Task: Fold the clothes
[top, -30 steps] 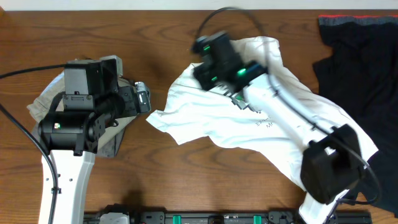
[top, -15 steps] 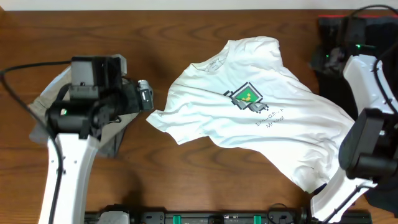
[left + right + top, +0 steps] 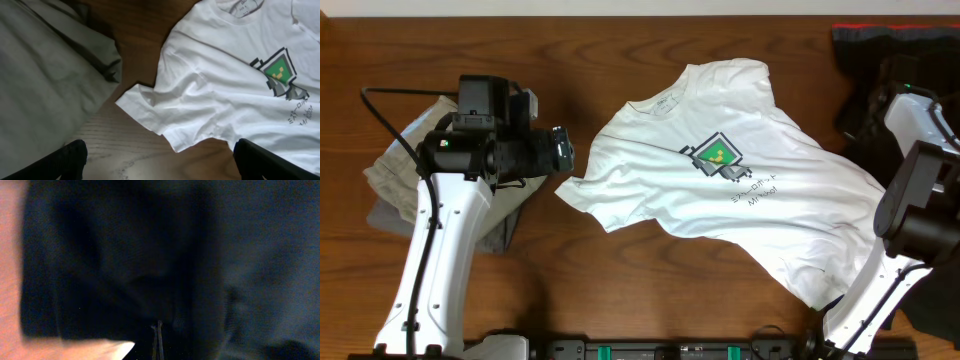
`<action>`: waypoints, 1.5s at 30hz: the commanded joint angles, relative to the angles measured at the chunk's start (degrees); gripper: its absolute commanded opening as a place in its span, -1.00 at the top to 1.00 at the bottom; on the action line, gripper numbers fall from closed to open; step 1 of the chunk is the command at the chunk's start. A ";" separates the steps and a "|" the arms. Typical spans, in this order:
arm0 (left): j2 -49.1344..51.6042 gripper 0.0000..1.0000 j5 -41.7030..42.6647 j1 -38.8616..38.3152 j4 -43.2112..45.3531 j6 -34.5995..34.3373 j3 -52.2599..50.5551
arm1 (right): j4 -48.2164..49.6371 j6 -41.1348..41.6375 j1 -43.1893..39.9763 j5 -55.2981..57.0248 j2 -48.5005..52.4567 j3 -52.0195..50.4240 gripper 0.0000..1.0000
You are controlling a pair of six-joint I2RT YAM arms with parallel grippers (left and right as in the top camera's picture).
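Observation:
The white T-shirt [image 3: 720,195] lies spread but crumpled on the wooden table, collar to the upper left, with the green-and-grey robot print [image 3: 715,155] facing up. In the left wrist view [image 3: 225,85] its left sleeve points to the lower left. My left gripper [image 3: 563,150] hovers just left of that sleeve, open and empty [image 3: 160,167]. My right gripper [image 3: 868,98] is at the far right over the black garment, off the shirt. Its fingers [image 3: 157,340] look pressed together with nothing between them, in a dark, blurred view.
A khaki-beige folded garment [image 3: 390,170] lies under the left arm and also shows in the left wrist view [image 3: 45,85]. A black garment with a red stripe [image 3: 880,45] lies at the upper right and fills the right wrist view [image 3: 250,255]. The right arm crosses the shirt's lower right corner.
My right arm swung off the shirt's chest to the far right over the black garment, uncovering the print. My left gripper moved down.

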 commanded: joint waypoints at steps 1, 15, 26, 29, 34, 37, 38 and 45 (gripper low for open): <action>-0.22 -0.91 2.32 -0.24 0.00 -0.02 0.85 | -1.46 2.47 -5.16 15.80 4.35 -1.46 0.98; 0.90 -0.92 2.36 -3.26 0.61 3.80 0.83 | 1.66 -13.51 -16.06 -24.28 -2.29 3.08 0.61; 11.34 -0.67 -6.03 -9.46 0.59 4.26 -1.09 | 4.24 -16.41 -12.50 -49.05 -20.59 3.08 0.20; 15.61 -0.52 -5.99 -9.46 0.33 3.58 -1.11 | 2.73 -16.41 -9.66 -49.22 -23.19 3.08 0.18; 20.31 -0.13 -4.72 -9.62 -4.17 2.99 -1.11 | 0.22 -16.46 -5.03 -49.09 -23.91 3.04 0.18; 21.05 -0.12 0.52 -10.38 -5.92 4.02 -1.11 | -1.33 -16.44 -2.71 -46.90 -23.87 3.02 0.17; 21.07 -0.12 1.55 -11.15 -6.10 4.57 -1.18 | -1.77 -16.44 -1.88 -45.94 -23.87 3.02 0.17; 21.11 -0.26 -4.35 -20.31 -5.49 4.44 -3.52 | -5.01 -16.44 1.31 -42.38 -23.87 3.02 0.11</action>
